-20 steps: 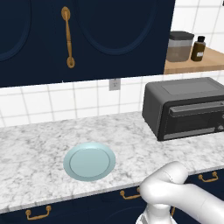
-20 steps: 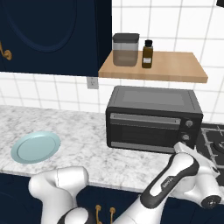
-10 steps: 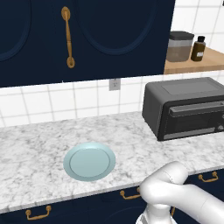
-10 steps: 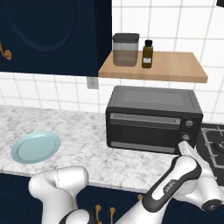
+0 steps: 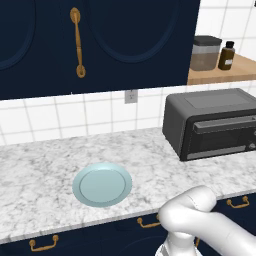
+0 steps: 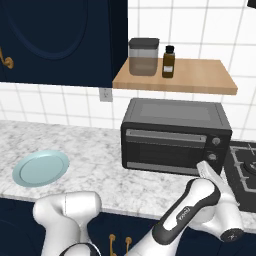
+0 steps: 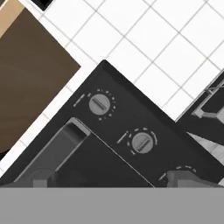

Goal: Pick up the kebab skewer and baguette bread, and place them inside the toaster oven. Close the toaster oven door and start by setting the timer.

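With the toaster oven door (image 6: 167, 150) shut and the plate (image 5: 102, 184) bare, I judge the food is already inside and only the timer is left, though the window is too dark for me to confirm the skewer or the bread. The toaster oven (image 6: 176, 135) sits on the marble counter (image 5: 45, 170) against the tiled wall, beside the stove (image 6: 244, 162). My gripper (image 6: 209, 171) hangs just in front of the oven's right-hand control strip, its jaws spread wide and holding nothing.

In the hand view, two knobs sit on the panel: the upper knob (image 7: 100, 104) and the middle knob (image 7: 141, 142), with the edge of a third dial (image 7: 183, 168) low in the frame. The risk I see is picking the wrong one; the markings are too small to read, so a turn could set temperature or mode instead of time. The view is also rolled, so a sideways nudge could carry the wide fingers past the knob or onto the door handle (image 7: 65, 142). Closing off-centre could let the pads slip round the knob without turning it.

Above the oven, a wooden shelf (image 6: 200, 77) carries a lidded canister (image 6: 143, 56) and a brown bottle (image 6: 168, 61); navy cabinets (image 5: 100, 45) hang to the left.
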